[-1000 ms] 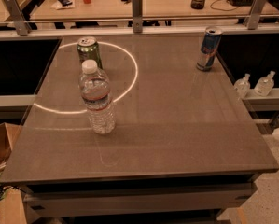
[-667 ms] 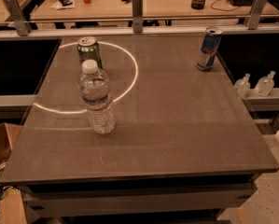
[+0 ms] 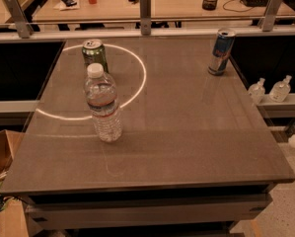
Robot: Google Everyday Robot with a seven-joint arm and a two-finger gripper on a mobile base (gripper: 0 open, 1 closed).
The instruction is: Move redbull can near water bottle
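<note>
The redbull can (image 3: 221, 52), slim, blue and silver, stands upright at the far right corner of the grey table (image 3: 186, 127). The water bottle (image 3: 103, 104), clear and ribbed with a white cap and a red-and-white label band, stands upright left of the table's middle. The two are far apart across the table. My gripper is not in view in the camera view.
A wider green can (image 3: 94, 55) stands just behind the water bottle. A bright ring of light (image 3: 139, 85) lies on the table's left half. A metal rail (image 3: 145, 6) runs along the far edge. Two small bottles (image 3: 269, 89) sit on a ledge at right. A cardboard box (image 3: 1, 149) is at left.
</note>
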